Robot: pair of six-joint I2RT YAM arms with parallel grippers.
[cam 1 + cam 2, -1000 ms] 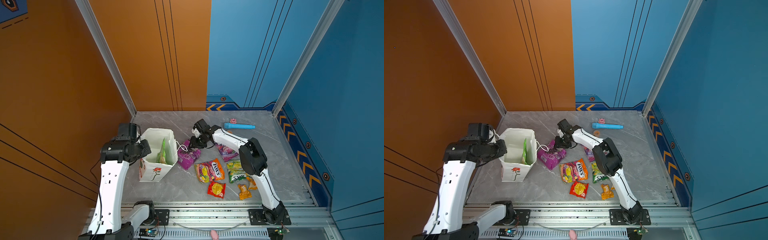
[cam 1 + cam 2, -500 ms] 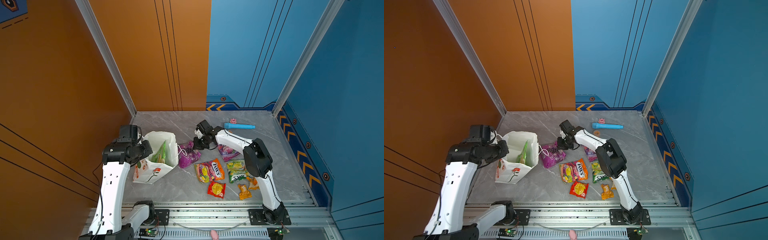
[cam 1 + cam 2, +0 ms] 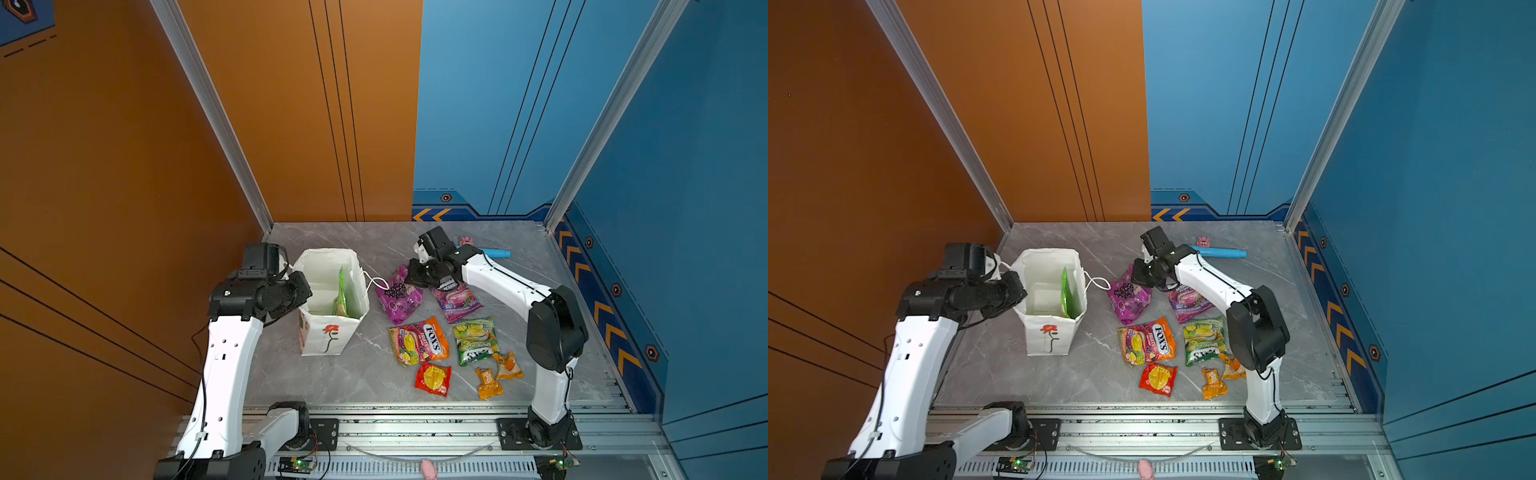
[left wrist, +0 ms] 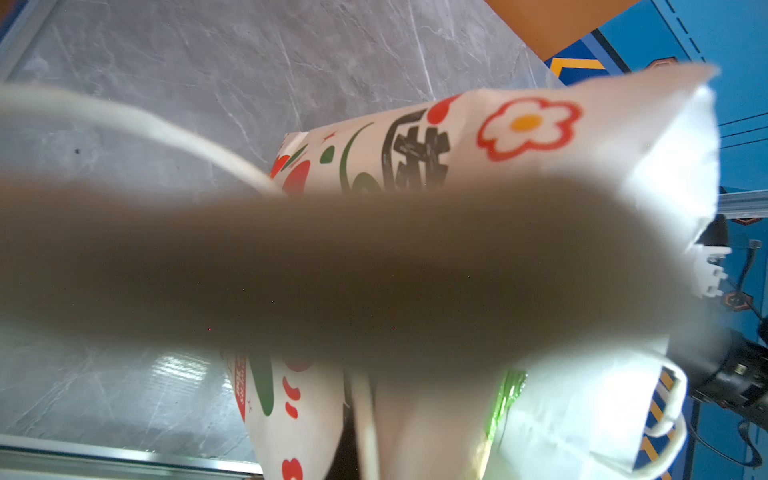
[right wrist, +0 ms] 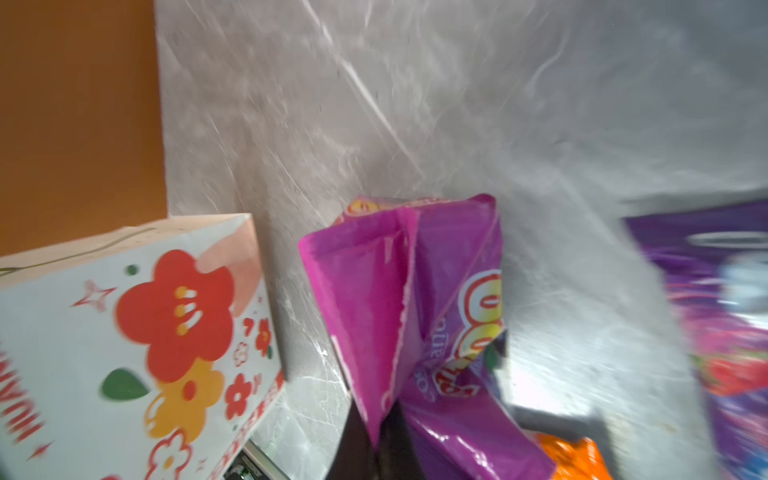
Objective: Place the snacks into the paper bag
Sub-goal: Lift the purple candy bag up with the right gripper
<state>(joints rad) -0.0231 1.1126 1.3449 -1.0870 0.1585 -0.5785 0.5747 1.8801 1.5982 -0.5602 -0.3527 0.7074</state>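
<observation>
So far we have one green packet [image 3: 343,291] inside the bag [image 3: 320,347]; seven more wait outside, beside it. Our left gripper [image 3: 304,290] is shut on the bag's rim. Our right gripper [image 3: 409,279], just beside the bag, is clamped on one end of the purple packet [image 3: 401,306].
</observation>
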